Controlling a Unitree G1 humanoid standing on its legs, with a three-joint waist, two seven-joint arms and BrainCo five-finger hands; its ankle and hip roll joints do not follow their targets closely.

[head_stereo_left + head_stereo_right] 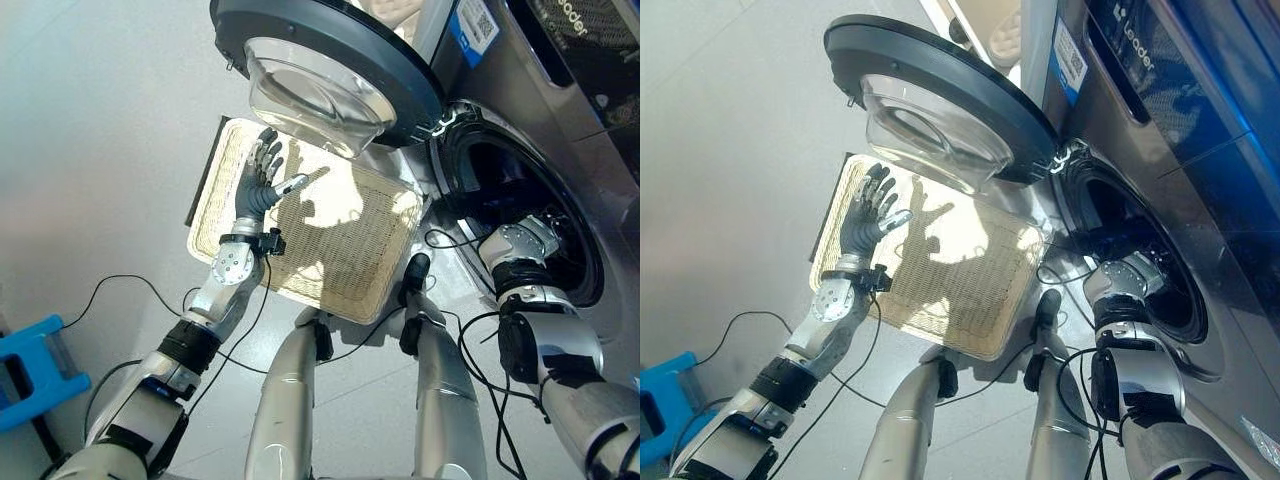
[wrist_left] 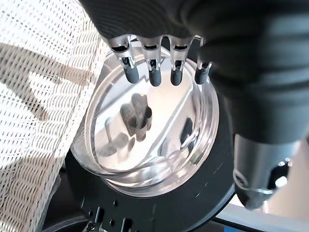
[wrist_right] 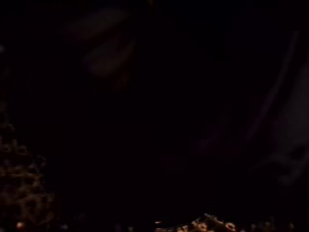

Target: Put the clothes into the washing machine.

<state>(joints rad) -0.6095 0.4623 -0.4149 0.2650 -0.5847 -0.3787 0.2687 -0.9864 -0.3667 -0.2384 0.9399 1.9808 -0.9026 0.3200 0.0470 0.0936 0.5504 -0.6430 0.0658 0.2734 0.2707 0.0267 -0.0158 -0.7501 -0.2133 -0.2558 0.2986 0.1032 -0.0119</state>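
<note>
The grey front-loading washing machine (image 1: 570, 120) stands at the right with its round door (image 1: 320, 60) swung wide open over the floor. My right arm (image 1: 520, 262) reaches into the dark drum opening (image 1: 510, 180), and the hand is hidden inside; its wrist view is nearly black. My left hand (image 1: 258, 185) hovers open, fingers spread, over the far left part of a flat woven basket (image 1: 350, 255) lying on the floor before the machine. The basket's bare weave (image 2: 38, 96) shows beside the door's glass bowl (image 2: 145, 130), past the straight fingertips (image 2: 154, 77).
The open door overhangs the basket's far edge and sits close above my left hand. A blue plastic object (image 1: 35, 365) stands on the floor at the lower left. Pale floor stretches to the left of the basket.
</note>
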